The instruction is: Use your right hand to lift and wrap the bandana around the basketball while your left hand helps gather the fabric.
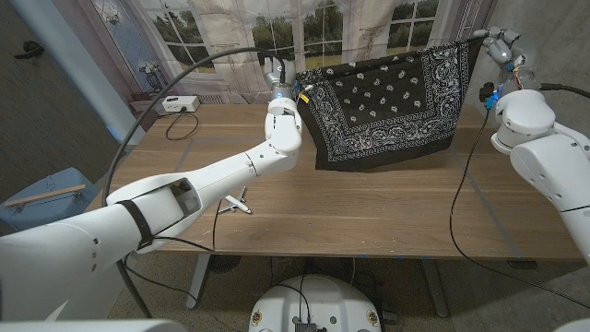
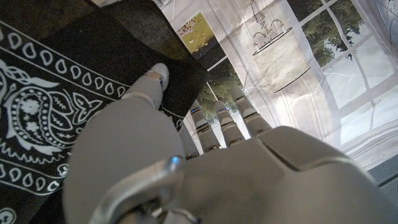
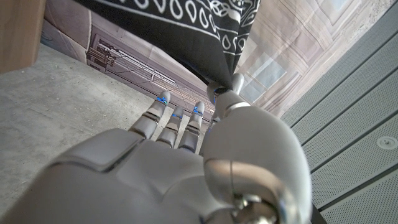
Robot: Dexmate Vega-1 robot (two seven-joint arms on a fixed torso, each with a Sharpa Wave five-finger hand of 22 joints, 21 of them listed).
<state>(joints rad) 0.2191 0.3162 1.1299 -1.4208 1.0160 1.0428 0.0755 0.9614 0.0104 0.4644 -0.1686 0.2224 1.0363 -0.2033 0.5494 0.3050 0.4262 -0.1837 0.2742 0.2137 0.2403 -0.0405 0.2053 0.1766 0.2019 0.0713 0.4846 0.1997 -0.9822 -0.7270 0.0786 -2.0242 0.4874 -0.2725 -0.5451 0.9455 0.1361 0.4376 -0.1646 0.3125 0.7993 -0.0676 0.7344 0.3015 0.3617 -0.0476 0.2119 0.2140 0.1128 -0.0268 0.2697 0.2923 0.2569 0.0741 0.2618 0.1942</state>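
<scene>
**Bandana, black paisley: held aloft between two robot hands**

Handling: we judge the bandana [image 1: 387,101] light, limp and prone to slipping; it will sag wherever unsupported. Best taken at the corners or along the hem, pinched firmly, as a loose hold would let it slide free.

Appearance: black cloth, white paisley print with a bordered edge, spread nearly flat as a hanging sheet.

Position: stretched in the air above the far side of the tabletop [image 1: 369,207], its lower edge close to the wood; we cannot tell if it touches.

Left robot hand [image 1: 279,85]: opening at the left upper corner, thumb beside the cloth in the left wrist view.

Right robot hand [image 1: 499,44]: holds the right upper corner, fingers part open at the hem.

We see no basketball. A small white object [image 1: 238,204] lies on the near-left tabletop.
</scene>
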